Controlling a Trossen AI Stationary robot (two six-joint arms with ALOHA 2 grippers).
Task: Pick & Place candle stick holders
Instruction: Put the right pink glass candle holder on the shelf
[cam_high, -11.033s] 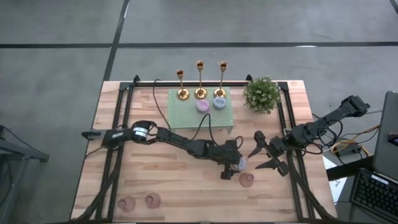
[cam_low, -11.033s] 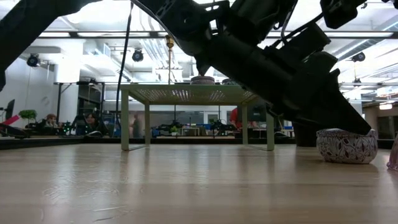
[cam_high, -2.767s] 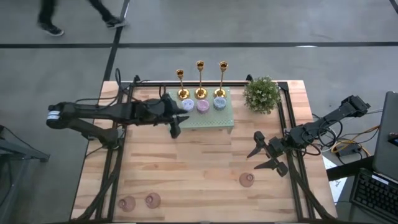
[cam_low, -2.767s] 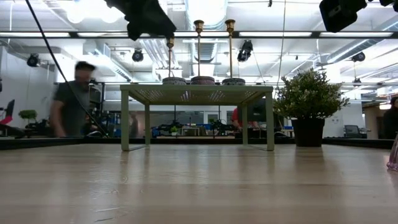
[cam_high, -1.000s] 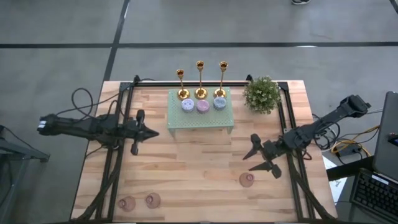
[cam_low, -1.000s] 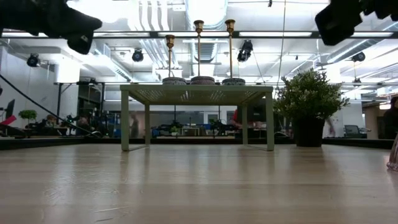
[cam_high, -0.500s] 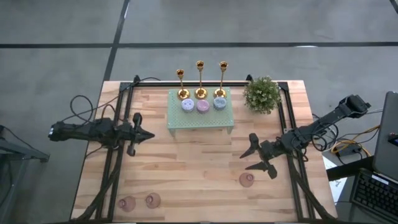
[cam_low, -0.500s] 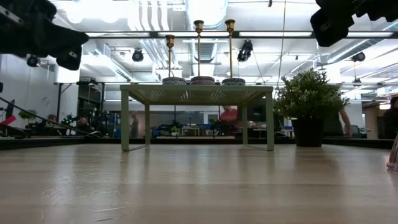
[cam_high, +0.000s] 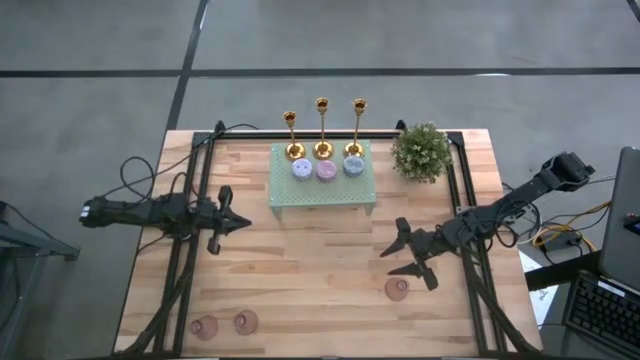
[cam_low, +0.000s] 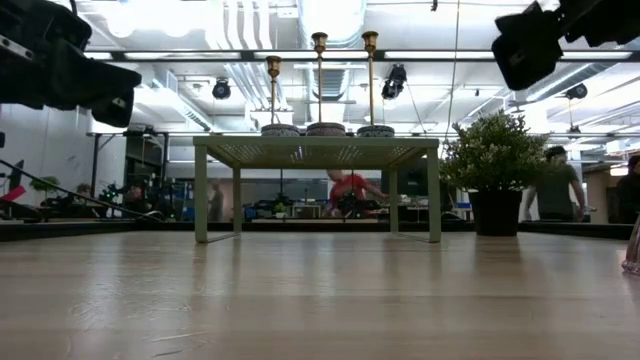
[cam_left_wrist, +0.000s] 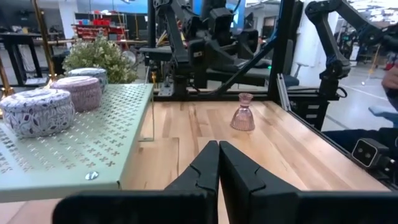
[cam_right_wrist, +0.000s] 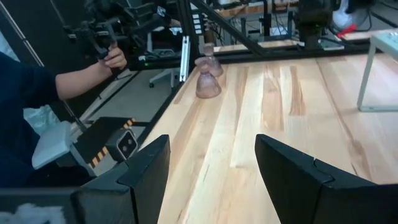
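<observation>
Three gold candlesticks (cam_high: 322, 125) and three round holders (cam_high: 326, 169) sit on the green stand (cam_high: 322, 190), potted plant (cam_high: 420, 152) beside it. One pink holder (cam_high: 397, 289) lies just beside the right gripper (cam_high: 405, 255), fingers wide apart, empty. Two pink holders (cam_high: 225, 324) at tabletop (cam_high: 300, 280) front-left corner. Left gripper (cam_high: 222, 220) raised at left edge, fingers pressed together, empty.

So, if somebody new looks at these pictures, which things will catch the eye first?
Probably the three shiny gold slim candlesticks, upright in a row along the far edge of the pale green perforated stand, with three small round pastel holders in front of them. The bushy green potted plant stands right of the stand. The right tool hovers open near a pink glass holder; the left tool is shut.
</observation>
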